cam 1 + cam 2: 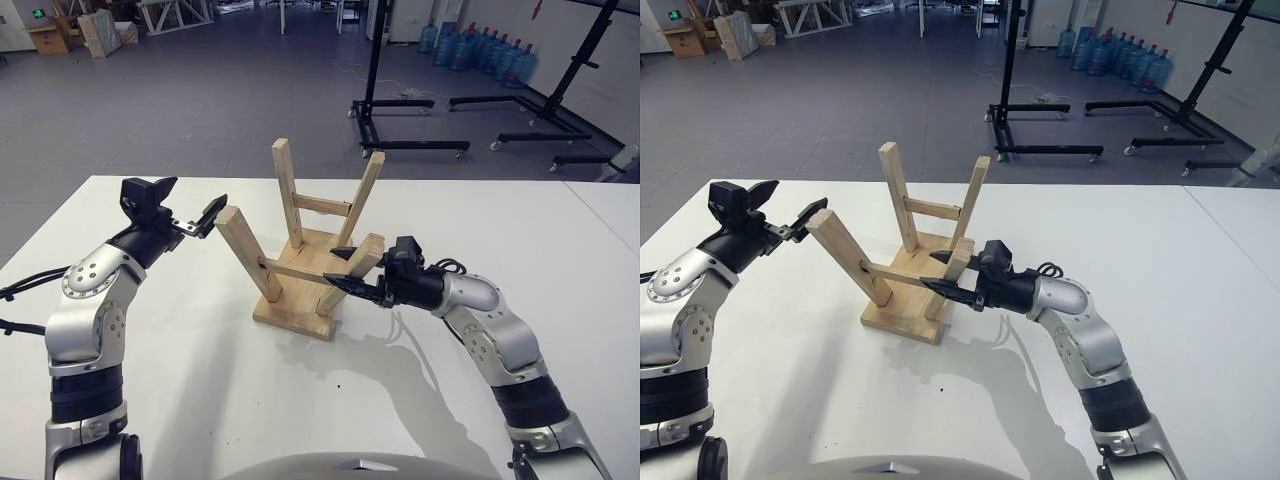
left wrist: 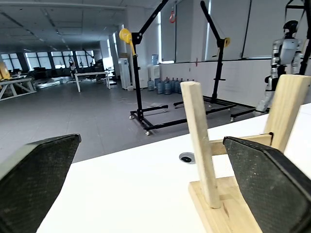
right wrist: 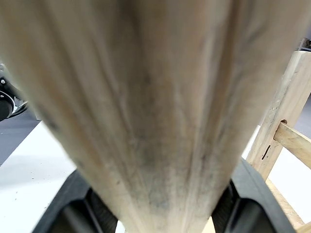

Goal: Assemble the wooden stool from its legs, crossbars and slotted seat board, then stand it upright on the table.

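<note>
Left eye view: four legs (image 1: 288,195) slotted in seat board (image 1: 295,318), right gripper (image 1: 345,270) clamped on near-right leg (image 1: 370,248), left gripper (image 1: 200,192) released by near-left leg (image 1: 248,252).

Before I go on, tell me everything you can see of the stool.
The stool is pale bare wood, upside down: its seat board lies flat on the white table, four splayed legs point up, and crossbars join them in pairs. The right hand is shut on the near-right leg; the open left hand sits at the top of the near-left leg, contact unclear.
</note>
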Robot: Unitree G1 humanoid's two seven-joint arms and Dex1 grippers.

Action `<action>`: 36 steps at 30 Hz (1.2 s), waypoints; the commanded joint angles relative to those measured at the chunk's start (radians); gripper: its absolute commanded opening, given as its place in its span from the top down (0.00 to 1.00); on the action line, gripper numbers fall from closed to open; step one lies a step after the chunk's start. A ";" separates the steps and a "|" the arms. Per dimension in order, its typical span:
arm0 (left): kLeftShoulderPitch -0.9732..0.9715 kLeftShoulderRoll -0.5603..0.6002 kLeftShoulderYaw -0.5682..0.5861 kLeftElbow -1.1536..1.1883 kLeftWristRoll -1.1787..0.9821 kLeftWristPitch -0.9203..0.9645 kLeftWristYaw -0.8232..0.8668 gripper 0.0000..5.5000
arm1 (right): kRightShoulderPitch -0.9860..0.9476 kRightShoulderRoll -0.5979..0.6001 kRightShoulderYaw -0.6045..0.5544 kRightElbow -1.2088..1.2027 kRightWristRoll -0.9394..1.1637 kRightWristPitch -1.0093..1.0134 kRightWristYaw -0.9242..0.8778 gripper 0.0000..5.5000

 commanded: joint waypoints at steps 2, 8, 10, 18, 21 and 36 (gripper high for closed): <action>0.019 -0.006 -0.066 -0.057 -0.007 0.034 0.021 0.02 | -0.002 -0.008 0.031 0.032 -0.028 0.008 0.022 0.63; 0.061 -0.090 -0.249 -0.152 0.024 0.045 0.087 0.02 | -0.084 0.059 0.106 -0.001 -0.067 0.036 -0.038 0.63; 0.086 -0.106 -0.287 -0.163 0.038 0.035 0.095 0.02 | -0.116 0.092 0.129 -0.005 -0.082 0.054 -0.073 0.63; 0.103 -0.119 -0.290 -0.139 0.047 0.017 0.093 0.02 | -0.098 0.115 0.118 0.028 -0.120 0.070 -0.116 0.63; 0.104 -0.116 -0.268 -0.102 0.058 0.008 0.090 0.02 | -0.080 0.096 0.097 0.032 -0.104 0.105 -0.116 0.63; 0.139 -0.082 -0.264 0.054 0.156 -0.034 0.134 0.02 | -0.089 0.099 0.090 0.082 -0.094 0.143 -0.117 0.33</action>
